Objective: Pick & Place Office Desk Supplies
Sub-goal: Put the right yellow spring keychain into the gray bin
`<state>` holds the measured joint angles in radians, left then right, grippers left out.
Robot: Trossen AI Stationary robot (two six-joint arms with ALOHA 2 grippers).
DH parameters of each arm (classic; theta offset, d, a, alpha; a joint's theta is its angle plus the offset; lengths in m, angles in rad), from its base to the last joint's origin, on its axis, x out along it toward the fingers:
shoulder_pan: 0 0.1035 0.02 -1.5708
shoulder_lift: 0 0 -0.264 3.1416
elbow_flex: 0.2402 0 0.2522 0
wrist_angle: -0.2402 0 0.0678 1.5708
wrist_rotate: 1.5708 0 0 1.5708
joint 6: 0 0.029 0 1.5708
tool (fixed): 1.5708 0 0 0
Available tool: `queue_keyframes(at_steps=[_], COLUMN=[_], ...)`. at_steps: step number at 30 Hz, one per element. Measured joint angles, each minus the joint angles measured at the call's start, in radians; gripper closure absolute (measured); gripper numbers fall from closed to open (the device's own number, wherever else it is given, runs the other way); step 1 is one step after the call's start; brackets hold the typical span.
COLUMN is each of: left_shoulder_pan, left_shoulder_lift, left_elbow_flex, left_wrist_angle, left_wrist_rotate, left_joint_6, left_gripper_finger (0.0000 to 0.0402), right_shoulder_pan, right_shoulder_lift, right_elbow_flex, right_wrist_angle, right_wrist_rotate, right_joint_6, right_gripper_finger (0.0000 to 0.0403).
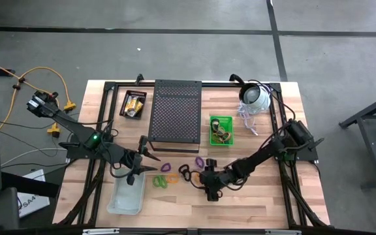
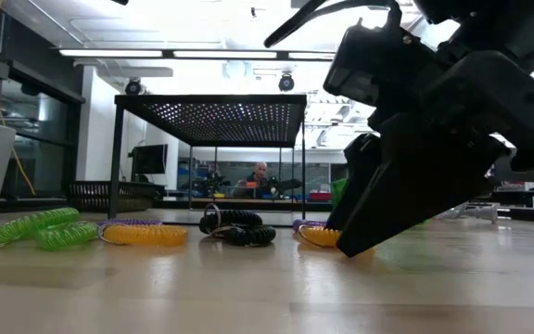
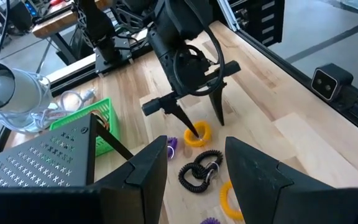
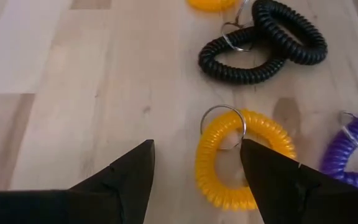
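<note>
I've got the right gripper (image 3: 201, 121) down at the table, jaws apart, one finger inside the yellow coil loop (image 4: 244, 158) to pinch its band. Left gripper (image 1: 140, 163) waits, jaws apart, over the clear tray (image 1: 126, 196).

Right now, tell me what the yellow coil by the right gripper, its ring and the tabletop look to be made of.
Yellow coil: probably glossy plastic; smooth ribbed spiral turns with highlights.
Ring: thin shiny metal wire, likely a split key ring.
Tabletop: pale wood with visible grain and plank seams, matte finish.
Right gripper: open over the coil.

black mesh stand (image 1: 175, 109), green basket (image 1: 220, 130), clear tray (image 1: 126, 194)
</note>
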<state>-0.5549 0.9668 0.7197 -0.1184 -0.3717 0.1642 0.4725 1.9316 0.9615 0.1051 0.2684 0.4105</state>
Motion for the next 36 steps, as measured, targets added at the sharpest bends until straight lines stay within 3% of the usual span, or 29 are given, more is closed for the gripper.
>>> queue_keyframes(at_steps=[5,18,36], left_shoulder_pan=[0.0,0.0,0.0], left_shoulder_lift=[0.0,0.0,0.0], left_elbow_flex=[0.0,0.0,0.0], left_wrist_angle=[0.0,0.0,0.0], left_wrist_rotate=[0.0,0.001,0.001], left_joint_6=[0.0,0.0,0.0], left_gripper_finger=[0.0248,0.0248,0.0248], right_shoulder_pan=[-0.001,-0.001,-0.001], right_shoulder_lift=[0.0,0.0,0.002], right_elbow_flex=[0.0,-0.001,-0.003], right_wrist_angle=[-0.003,-0.003,0.019], right_wrist_rotate=[-0.003,0.011,0.016], right_joint_6=[0.002,0.004,0.004], right_gripper_finger=[0.0191,0.0299,0.0374])
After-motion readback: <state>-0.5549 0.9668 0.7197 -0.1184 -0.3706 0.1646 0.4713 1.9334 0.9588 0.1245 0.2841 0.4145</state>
